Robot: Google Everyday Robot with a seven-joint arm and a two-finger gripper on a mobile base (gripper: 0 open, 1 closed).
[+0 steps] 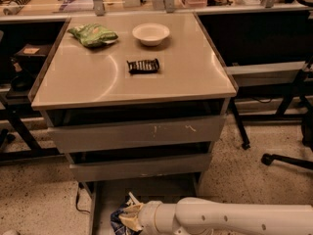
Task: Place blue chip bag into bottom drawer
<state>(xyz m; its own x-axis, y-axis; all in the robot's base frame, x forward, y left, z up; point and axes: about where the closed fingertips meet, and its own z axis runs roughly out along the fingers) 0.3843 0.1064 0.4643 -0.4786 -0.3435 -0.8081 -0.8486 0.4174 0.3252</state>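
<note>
The blue chip bag (119,218), dark blue and crinkled with white at its top, hangs at the tip of my gripper (131,220) at the bottom edge of the camera view. The gripper is shut on the bag. It is over the front left part of the bottom drawer (161,189), which is pulled out and shows a flat grey floor. My white arm (230,219) reaches in from the right along the bottom edge and hides the drawer's front right part.
Two upper grey drawers (137,133) are closed above. On the cabinet top lie a green chip bag (93,35), a white bowl (151,33) and a small black ribbed bar (143,65). A chair base (288,158) stands on the floor at right.
</note>
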